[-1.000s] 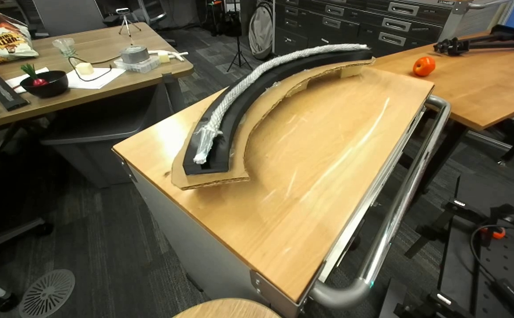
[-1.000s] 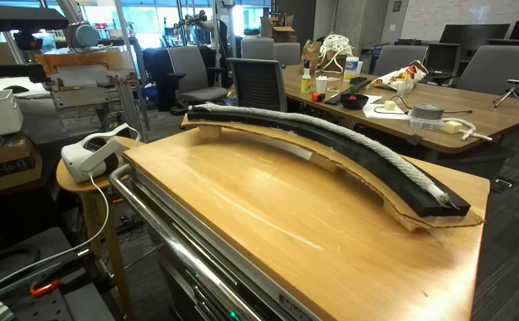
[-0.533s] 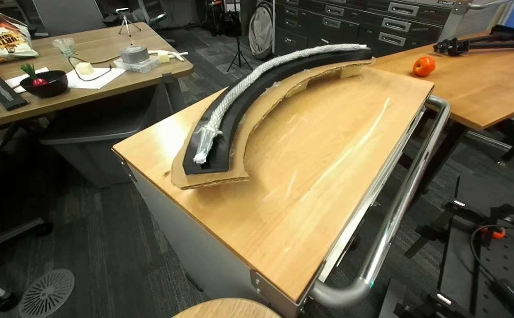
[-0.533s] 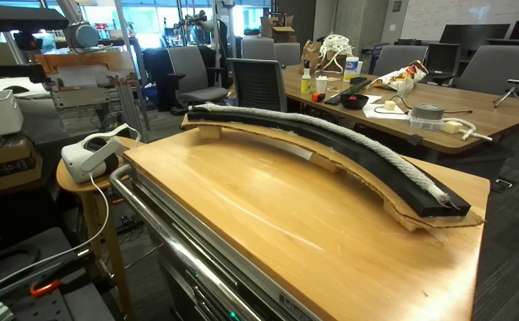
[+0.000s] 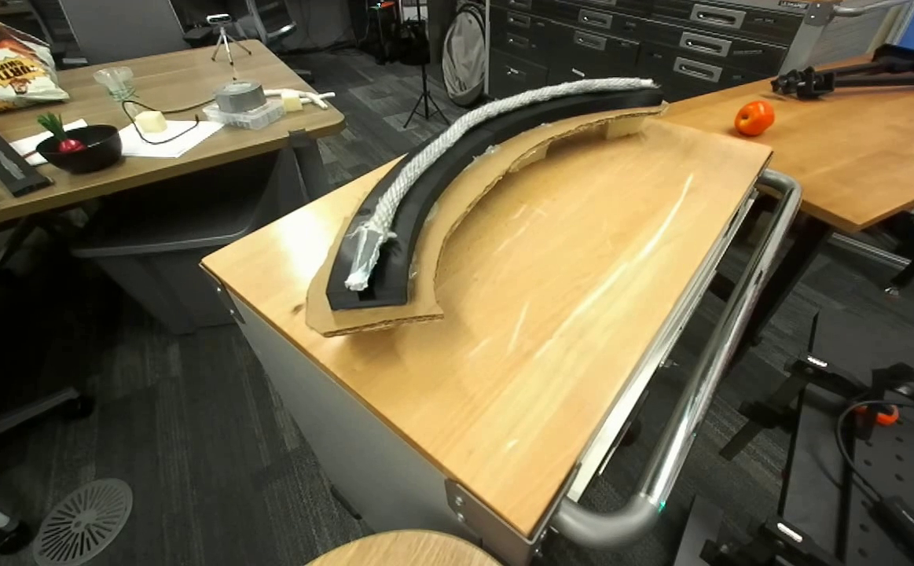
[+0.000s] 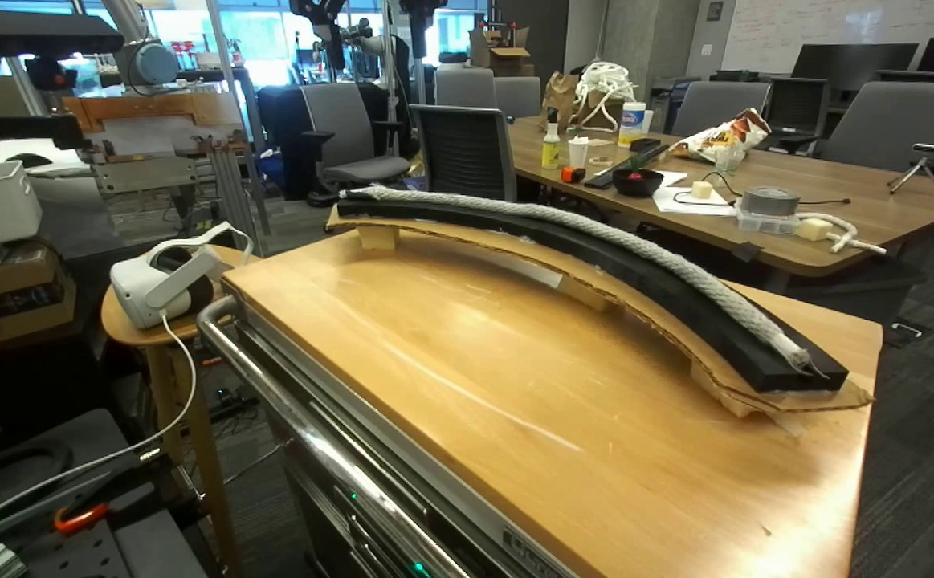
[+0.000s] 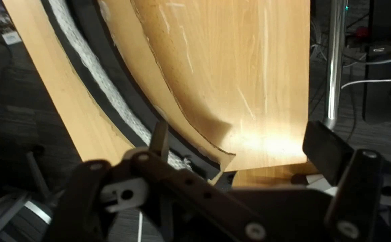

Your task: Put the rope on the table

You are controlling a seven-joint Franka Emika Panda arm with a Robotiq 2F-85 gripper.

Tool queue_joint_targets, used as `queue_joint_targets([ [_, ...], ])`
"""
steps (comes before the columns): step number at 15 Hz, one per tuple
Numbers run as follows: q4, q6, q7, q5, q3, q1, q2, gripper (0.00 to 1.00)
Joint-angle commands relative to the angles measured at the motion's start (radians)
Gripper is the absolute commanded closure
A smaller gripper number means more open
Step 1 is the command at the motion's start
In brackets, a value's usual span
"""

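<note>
Two dark, flat-padded fingers (image 7: pixel 328 153), spread wide and empty, hang higher than the curved black track (image 6: pixel 635 277) atop the light-wood desk (image 6: pixel 450 353), the grey-white braided rope (image 6: pixel 595 227) lying along that track. Approach appears in hand; the next move calls for lowering and pinching the rope.

Black two-fingered hand (image 7: pixel 239 143), flat dark pads (image 7: pixel 325 150), silvery screws (image 7: pixel 255 231), pale grey plates (image 7: pixel 137 189)

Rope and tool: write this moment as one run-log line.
tool: open, holding nothing | rope: on black track | black track: on cardboard, raised above table | task: pending
</note>
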Motion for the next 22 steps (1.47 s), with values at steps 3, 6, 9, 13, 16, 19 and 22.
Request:
queue_joint_targets([
  [3,0.032,-0.031,-0.053,0.037,0.018,-0.022,0.024,0.00],
  [6,0.032,-0.002,0.081,-0.042,0.052,-0.033,0.064,0.00],
  [9,0.083,-0.035,0.105,-0.064,0.084,-0.017,0.160,0.00],
  [13,0.174,-0.037,0.077,-0.119,0.143,-0.005,0.302,0.00],
  [16,0.224,0.039,0.086,-0.186,0.181,0.005,0.377,0.00],
  [19,0.273,0.106,-0.062,-0.038,0.220,-0.014,0.417,0.00],
  [22,0.237,0.107,-0.018,-0.066,0.219,-0.008,0.406,0.00],
])
